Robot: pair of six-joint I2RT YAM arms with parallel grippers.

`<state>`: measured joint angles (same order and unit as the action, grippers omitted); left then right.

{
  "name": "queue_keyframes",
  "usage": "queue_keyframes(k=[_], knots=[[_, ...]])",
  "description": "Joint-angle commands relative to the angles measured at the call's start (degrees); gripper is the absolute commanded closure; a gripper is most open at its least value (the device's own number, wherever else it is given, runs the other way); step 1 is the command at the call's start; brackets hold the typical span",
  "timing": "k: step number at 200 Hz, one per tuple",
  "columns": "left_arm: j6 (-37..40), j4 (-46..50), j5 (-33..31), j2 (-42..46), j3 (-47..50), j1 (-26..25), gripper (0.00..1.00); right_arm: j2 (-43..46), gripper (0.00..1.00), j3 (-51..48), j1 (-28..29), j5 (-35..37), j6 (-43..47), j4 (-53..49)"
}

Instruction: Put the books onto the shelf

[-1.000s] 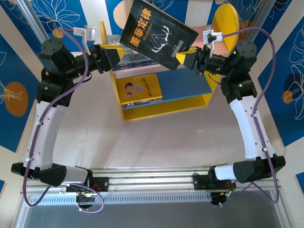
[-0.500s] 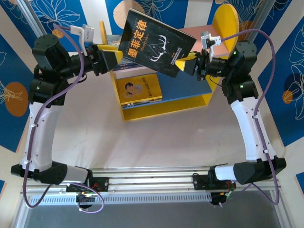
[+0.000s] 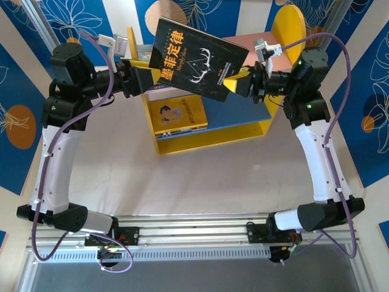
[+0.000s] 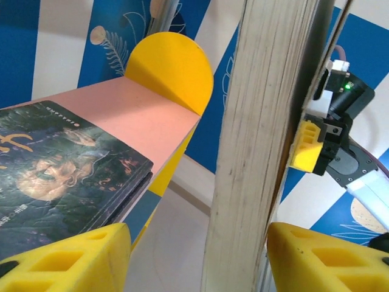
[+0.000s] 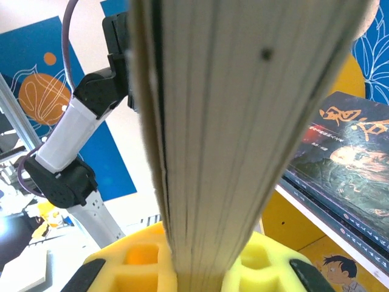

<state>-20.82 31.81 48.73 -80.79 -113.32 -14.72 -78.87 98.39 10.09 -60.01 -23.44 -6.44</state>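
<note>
While the right fingers (image 5: 261, 258) clamp its lower corner, the black antler book (image 3: 197, 58) hangs tilted in the air above the shelf (image 3: 213, 139).
At the opposite edge the left fingers (image 4: 73, 258) stand apart astride the book, one clear of the pages and the other just beside the cover. Below, dark paperbacks (image 4: 55, 164) lie stacked on the pink upper board (image 4: 140, 115), and a yellow cartoon book (image 3: 180, 114) lies on the blue lower board (image 3: 237, 106).

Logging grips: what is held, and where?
The black antler book, clamped at its right edge by the right claw; left claw open around its left edge.
</note>
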Motion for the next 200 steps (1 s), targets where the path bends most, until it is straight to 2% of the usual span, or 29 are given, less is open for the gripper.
queue_keyframes(k=[1,34,70,114,142,155,167,182,200], knots=[[0.5,-3.8,3.4,1.2,0.0,0.7,0.4,-0.9,1.0,4.2,1.2,-1.7,3.6,-3.6],[-1.1,-6.7,5.3,1.2,0.6,0.7,0.45,-3.3,1.0,8.1,2.4,-2.8,8.2,-10.7],[-1.4,-7.0,5.5,1.1,0.6,0.7,0.53,-4.5,1.0,9.4,2.6,-3.4,10.2,-13.8],[-2.5,-9.0,6.2,1.1,1.3,0.7,0.73,-5.2,1.0,9.9,2.6,-3.1,10.5,-14.9],[-4.0,-12.0,6.9,1.4,2.9,0.7,0.89,-5.5,1.0,10.2,2.7,-2.5,10.2,-15.0],[-5.4,-14.1,6.9,1.7,4.1,0.7,1.0,-5.6,1.0,10.3,2.6,-2.2,9.7,-14.7],[-6.6,-16.6,6.8,2.1,5.4,0.7,1.0,-5.8,1.0,10.2,2.7,-1.8,9.0,-14.2],[-8.7,-19.9,6.1,2.6,7.3,0.7,1.0,-5.8,0.94,9.9,2.7,-1.2,7.7,-12.9],[-10.7,-22.7,2.9,3.7,9.1,0.7,1.0,-5.5,0.74,9.1,2.7,0.7,5.2,-10.5]])
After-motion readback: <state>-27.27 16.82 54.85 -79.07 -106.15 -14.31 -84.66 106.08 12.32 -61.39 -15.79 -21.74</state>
